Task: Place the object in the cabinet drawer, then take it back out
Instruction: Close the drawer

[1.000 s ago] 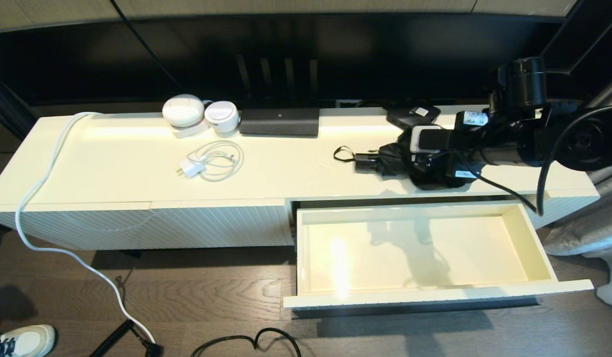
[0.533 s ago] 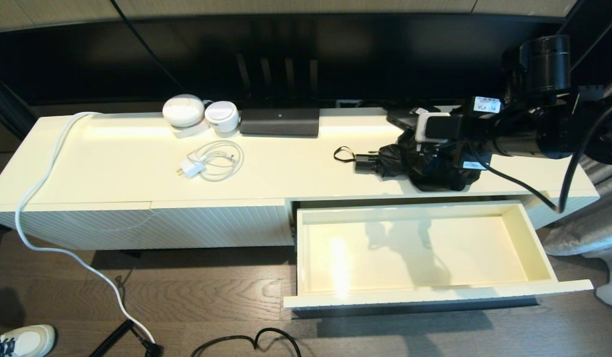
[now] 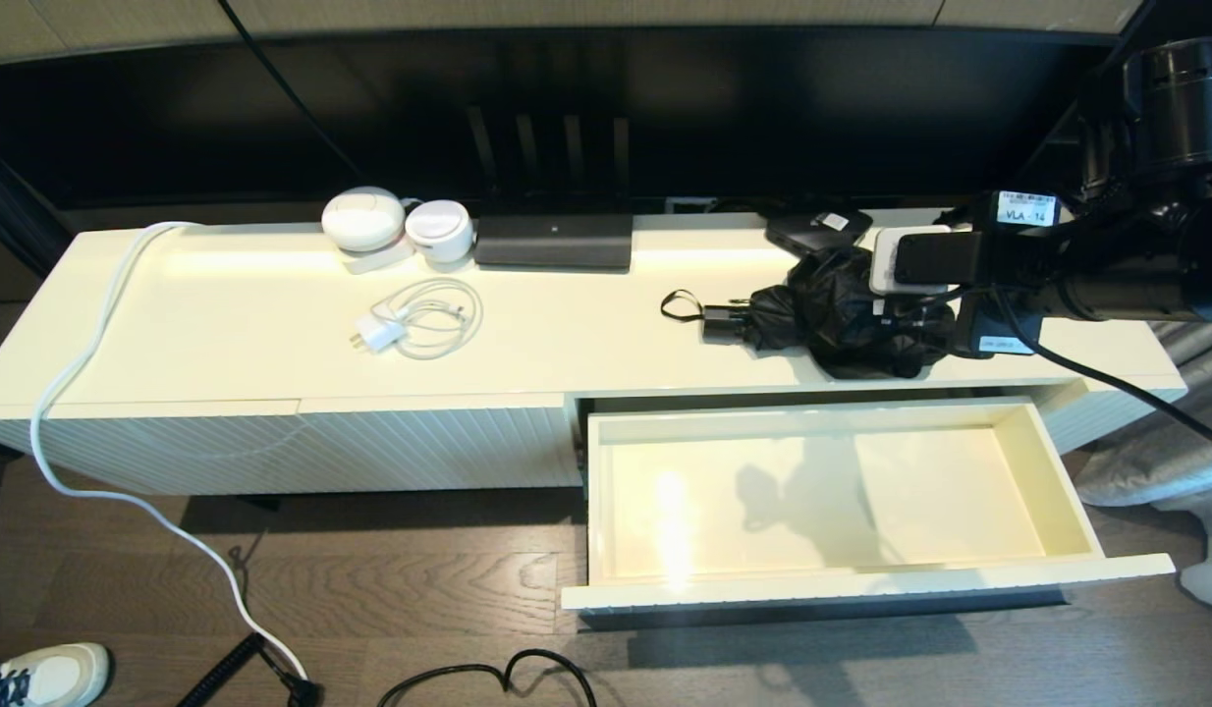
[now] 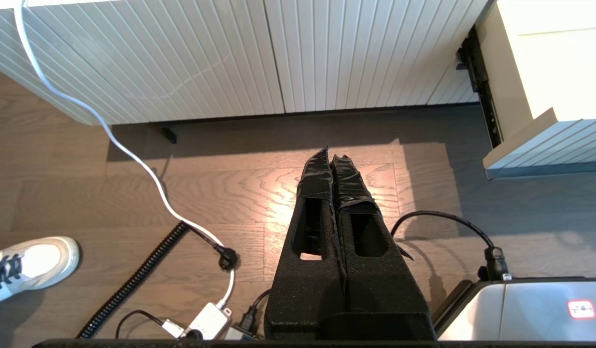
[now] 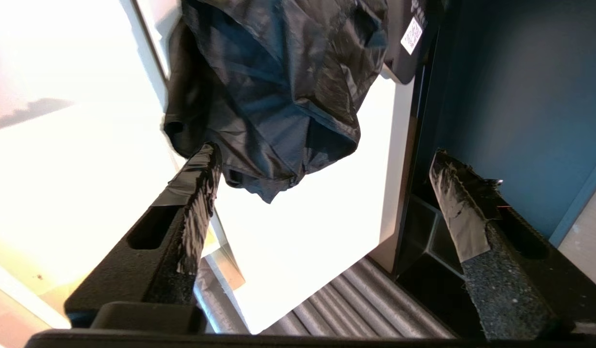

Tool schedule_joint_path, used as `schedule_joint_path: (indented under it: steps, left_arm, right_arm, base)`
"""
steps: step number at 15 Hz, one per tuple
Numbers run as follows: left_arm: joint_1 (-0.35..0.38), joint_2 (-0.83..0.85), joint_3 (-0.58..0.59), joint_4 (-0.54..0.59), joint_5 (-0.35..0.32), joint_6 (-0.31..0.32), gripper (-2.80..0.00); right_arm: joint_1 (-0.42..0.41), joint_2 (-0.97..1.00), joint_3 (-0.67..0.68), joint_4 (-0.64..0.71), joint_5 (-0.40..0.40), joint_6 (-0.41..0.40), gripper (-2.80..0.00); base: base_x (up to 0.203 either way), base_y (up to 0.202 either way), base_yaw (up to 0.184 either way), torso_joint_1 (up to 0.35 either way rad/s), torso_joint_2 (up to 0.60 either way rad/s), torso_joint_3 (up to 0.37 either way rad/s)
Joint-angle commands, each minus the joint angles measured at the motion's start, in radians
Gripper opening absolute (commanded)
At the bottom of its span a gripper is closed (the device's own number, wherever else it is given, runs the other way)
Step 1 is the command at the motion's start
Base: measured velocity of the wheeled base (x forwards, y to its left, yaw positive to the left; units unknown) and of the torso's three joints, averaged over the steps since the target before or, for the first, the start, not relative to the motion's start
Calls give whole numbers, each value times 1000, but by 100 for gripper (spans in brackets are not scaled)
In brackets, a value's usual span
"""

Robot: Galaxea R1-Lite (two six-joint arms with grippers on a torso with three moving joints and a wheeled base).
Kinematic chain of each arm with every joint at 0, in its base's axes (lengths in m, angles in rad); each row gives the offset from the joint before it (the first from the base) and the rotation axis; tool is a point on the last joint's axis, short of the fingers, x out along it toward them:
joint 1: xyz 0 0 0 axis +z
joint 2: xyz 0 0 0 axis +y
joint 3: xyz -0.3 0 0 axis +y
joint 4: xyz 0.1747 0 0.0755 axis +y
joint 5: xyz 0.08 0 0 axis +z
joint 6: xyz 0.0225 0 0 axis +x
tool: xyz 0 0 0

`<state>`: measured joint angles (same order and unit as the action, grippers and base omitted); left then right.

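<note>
Overhead head view, two wrist close-ups

Umbrella [image 3: 832,314]: all black, glossy crinkled fabric w/ blue-ish sheen in right wrist view, black handle & loop. Drawer [image 3: 832,579]: cream-white, smooth pale-yellow interior, vert. fluted front. Cabinet top [image 3: 223,324]: cream; front panel [image 4: 182,53] white w/ vert. ribs. Flat box [image 3: 817,228]: black w/ white label. Two round pods [image 3: 395,224]: white. Rectangular unit [image 3: 553,242]: dark grey-black. Charger + coiled cable [image 3: 419,319]: white. Floor [image 3: 370,589]: grey-brown wood grain. Right gripper [image 5: 322,188] & left gripper [image 4: 333,159]: black, tape-wrapped tips. Shoe [image 3: 46,676]: white, dark laces.
</note>
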<state>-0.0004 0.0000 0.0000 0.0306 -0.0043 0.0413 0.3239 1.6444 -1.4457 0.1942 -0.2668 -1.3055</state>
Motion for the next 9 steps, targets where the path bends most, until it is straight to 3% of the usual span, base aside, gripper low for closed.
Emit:
schedule_joint_path:
  steps: [1, 9]
  left_arm:
    - [0, -2, 0, 0, 0, 0, -280]
    - [-1, -2, 0, 0, 0, 0, -280]
  right_arm:
    - [7, -44, 19, 4, -2, -7, 0]
    - [7, -290, 295, 134, 4, -6, 0]
  base:
    - [0, 0, 0, 0, 0, 0]
    - [0, 0, 0, 0, 0, 0]
